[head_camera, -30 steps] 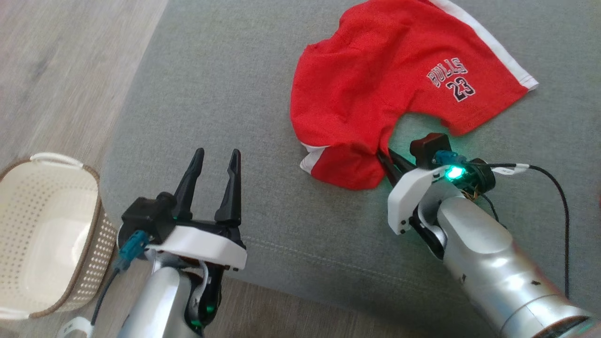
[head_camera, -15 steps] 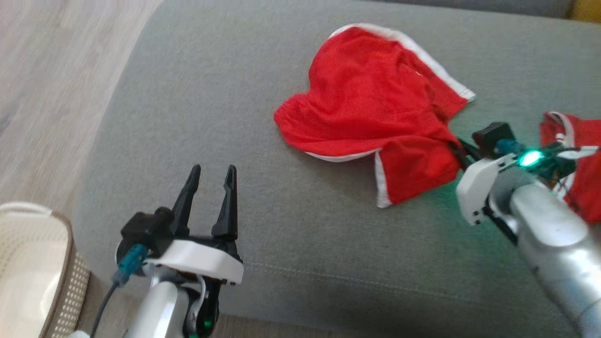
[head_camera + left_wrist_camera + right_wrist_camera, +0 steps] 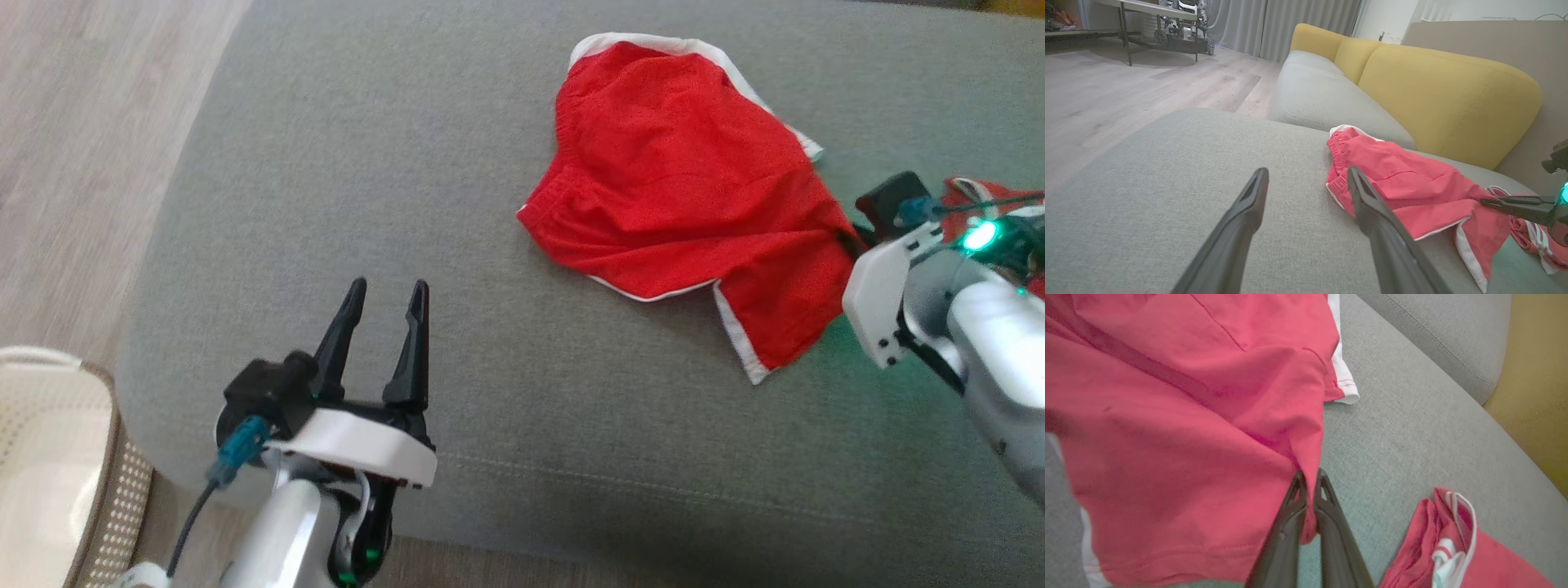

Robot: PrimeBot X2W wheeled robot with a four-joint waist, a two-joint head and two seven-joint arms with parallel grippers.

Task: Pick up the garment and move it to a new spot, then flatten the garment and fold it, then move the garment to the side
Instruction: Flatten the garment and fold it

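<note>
The garment [image 3: 678, 188] is a pair of red shorts with white trim, lying spread on the grey sofa cushion [image 3: 367, 163]. My right gripper [image 3: 849, 237] is shut on its right-hand edge. The right wrist view shows the red cloth [image 3: 1167, 416] pinched between the closed fingers of the right gripper [image 3: 1309, 477], hanging partly lifted. My left gripper [image 3: 385, 286] stands open and holds nothing, above the cushion's front left, apart from the garment. In the left wrist view the garment [image 3: 1404, 183] lies just right of the left gripper [image 3: 1306, 173], and the right gripper [image 3: 1486, 201] shows at the far right.
A second red piece with white trim [image 3: 980, 192] lies bunched behind the right wrist [image 3: 1437, 539]. A cream perforated basket [image 3: 49, 457] stands on the wooden floor at the lower left. Yellow back cushions [image 3: 1433, 94] rise behind the seat.
The right gripper has dragged part of the garment to the right and over the rest, so the printed logo no longer shows. The camera has shifted too. The left gripper stays open.
</note>
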